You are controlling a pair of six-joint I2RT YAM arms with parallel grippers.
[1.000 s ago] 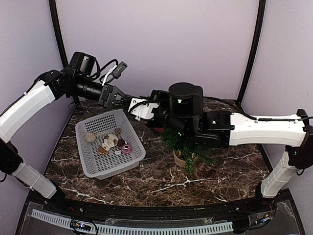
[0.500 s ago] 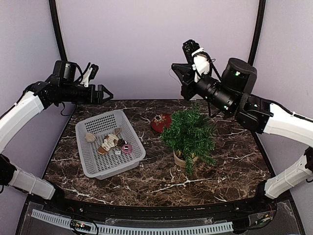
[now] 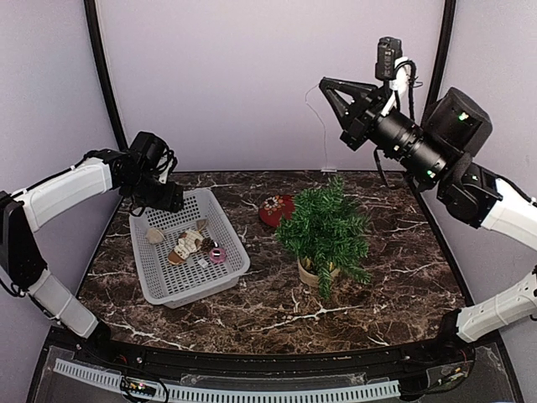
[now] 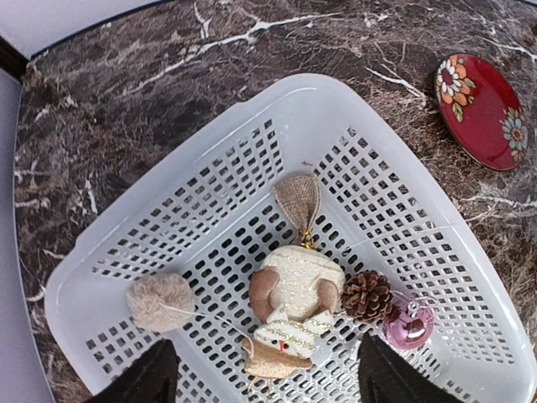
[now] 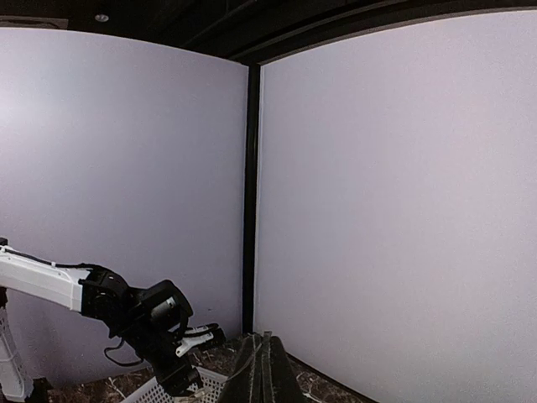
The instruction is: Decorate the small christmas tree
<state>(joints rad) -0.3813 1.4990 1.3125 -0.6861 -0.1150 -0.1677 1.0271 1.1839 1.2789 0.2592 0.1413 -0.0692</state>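
The small christmas tree (image 3: 325,225) stands in its beige pot (image 3: 310,274) right of the table's middle. My left gripper (image 4: 270,382) hangs open over the white basket (image 4: 394,180). Its fingers straddle a cream fabric figure (image 4: 294,312) without touching it. Around the figure lie a beige pom-pom (image 4: 159,300), a burlap piece (image 4: 302,201), a pine cone (image 4: 367,295) and a pink bauble (image 4: 409,325). My right gripper (image 3: 324,82) is raised high behind the tree, shut on a thin thread (image 3: 323,138). The thread hangs down to a small pale piece (image 3: 328,170) just above the treetop.
A red flowered plate (image 3: 275,210) lies between the basket (image 3: 159,285) and the tree. Black frame posts (image 3: 101,75) stand at the back corners against the pale walls. The left arm (image 5: 126,306) shows low in the right wrist view.
My left arm dropped from up by the back wall to just over the basket, jaws still apart. My right arm lifted away from the tree, up and to the right, staying shut.
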